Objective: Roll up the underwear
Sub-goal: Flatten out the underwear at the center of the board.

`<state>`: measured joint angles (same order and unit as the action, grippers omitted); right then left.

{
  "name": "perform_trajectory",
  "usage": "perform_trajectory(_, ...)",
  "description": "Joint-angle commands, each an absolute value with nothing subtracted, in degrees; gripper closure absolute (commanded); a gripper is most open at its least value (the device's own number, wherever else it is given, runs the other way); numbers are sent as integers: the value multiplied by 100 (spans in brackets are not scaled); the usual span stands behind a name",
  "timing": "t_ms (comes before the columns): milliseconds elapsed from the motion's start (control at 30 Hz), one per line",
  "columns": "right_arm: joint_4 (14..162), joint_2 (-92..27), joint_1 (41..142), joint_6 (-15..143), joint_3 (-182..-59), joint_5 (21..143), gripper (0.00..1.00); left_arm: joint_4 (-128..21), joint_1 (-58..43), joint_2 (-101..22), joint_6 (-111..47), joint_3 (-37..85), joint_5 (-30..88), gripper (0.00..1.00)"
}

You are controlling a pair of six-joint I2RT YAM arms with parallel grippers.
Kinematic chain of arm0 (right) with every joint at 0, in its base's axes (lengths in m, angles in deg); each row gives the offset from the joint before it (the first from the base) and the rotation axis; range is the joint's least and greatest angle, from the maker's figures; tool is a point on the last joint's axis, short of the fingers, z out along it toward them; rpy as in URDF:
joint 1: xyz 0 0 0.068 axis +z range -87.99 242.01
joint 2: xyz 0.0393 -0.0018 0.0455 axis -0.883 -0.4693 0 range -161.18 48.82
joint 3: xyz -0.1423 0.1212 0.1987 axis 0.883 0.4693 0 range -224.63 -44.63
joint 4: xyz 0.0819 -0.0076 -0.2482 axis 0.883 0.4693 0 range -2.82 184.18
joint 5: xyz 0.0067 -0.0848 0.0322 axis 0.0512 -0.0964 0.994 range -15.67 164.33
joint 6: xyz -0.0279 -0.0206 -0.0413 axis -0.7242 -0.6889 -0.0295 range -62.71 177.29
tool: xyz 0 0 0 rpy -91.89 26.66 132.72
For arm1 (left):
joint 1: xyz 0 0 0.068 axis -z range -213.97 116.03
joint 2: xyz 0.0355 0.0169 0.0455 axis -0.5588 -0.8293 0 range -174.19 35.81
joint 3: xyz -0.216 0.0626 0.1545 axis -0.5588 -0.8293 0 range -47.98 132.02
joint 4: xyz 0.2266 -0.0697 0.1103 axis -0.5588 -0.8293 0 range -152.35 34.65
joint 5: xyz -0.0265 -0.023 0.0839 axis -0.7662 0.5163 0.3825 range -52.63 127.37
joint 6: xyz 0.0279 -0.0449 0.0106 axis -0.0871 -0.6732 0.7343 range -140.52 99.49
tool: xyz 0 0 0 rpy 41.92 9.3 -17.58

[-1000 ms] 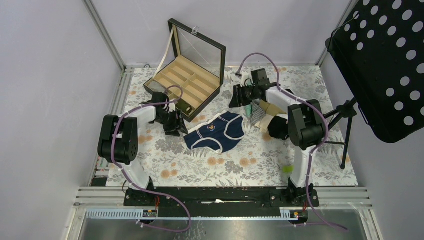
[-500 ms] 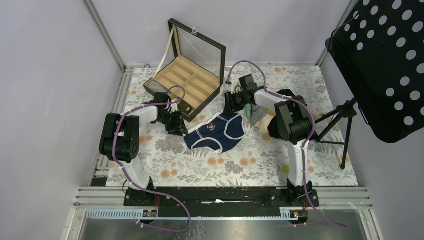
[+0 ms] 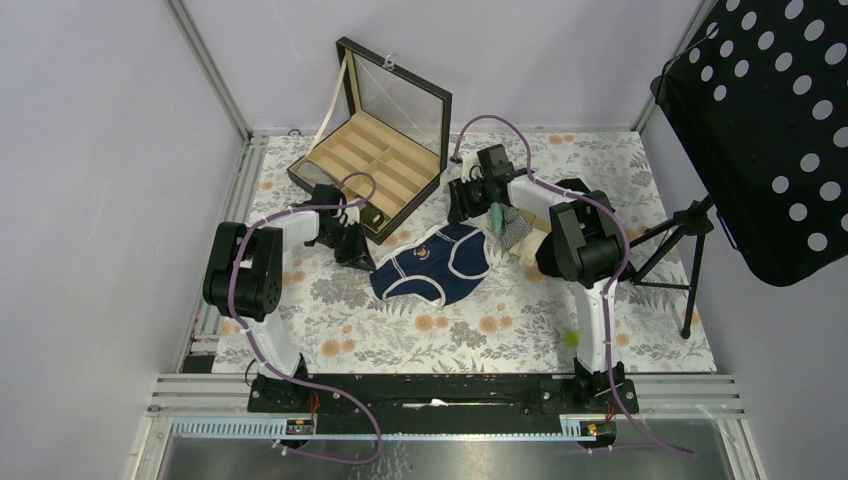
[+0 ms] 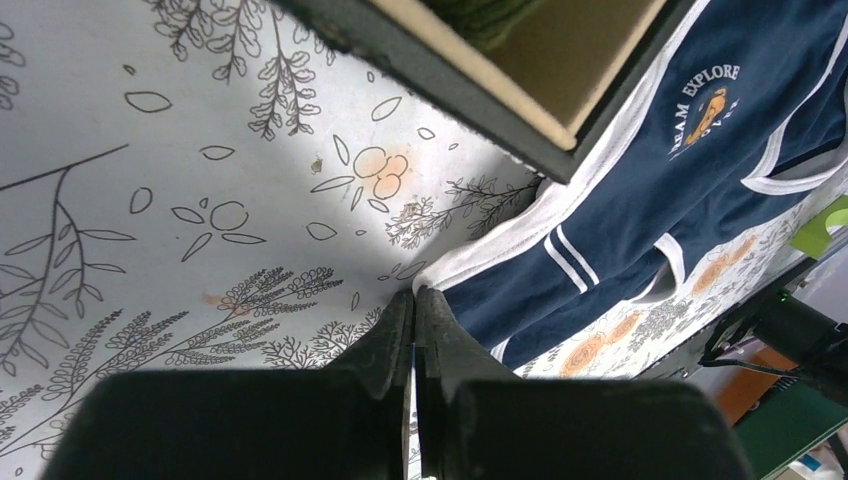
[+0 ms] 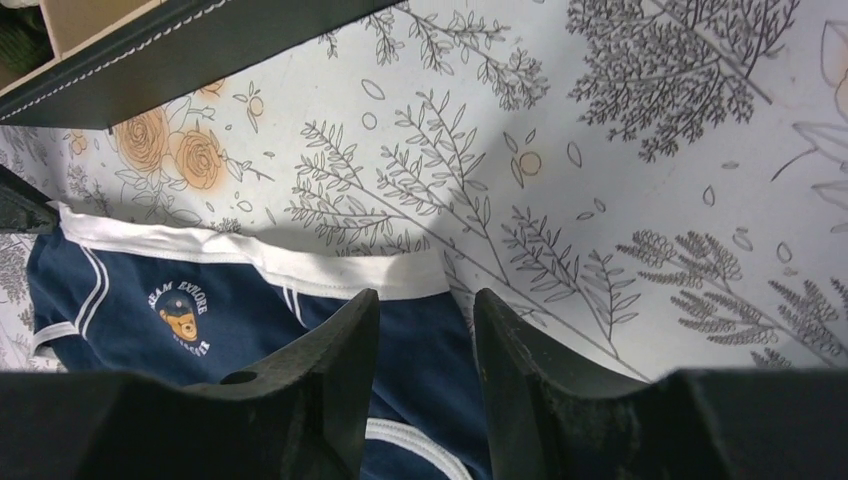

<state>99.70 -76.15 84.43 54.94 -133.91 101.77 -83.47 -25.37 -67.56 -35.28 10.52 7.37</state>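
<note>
Navy underwear point(image 3: 440, 268) flat, waistband point(image 5: 330, 268) running pincer to pincer; left gripper point(image 4: 413, 296) clenched at corner, right gripper point(image 5: 420, 312) released over other end.

Closing on the underwear point(image 3: 440, 265)
Left end effector point(image 4: 413, 300) is shutting by its waistband; right end effector point(image 5: 425, 300) is shifting left.

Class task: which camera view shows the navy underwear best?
Top external: the underwear lies whole, spread flat. Left wrist crops it to a waistband corner and logo; right wrist shows only the waistband side and logo.
</note>
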Motion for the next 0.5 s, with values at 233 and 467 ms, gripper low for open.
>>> perform_trajectory(233, 9934, -8011, 8687, 4890, -13659, 9956, 53, -8392, -2501, -6518, -2983, 1238, 1110, 100)
perform_trajectory(467, 9988, -7993, 8689, 4749, -13604, 9791, 81, -8436, -2457, -6411, -2842, 1368, 1143, 100)
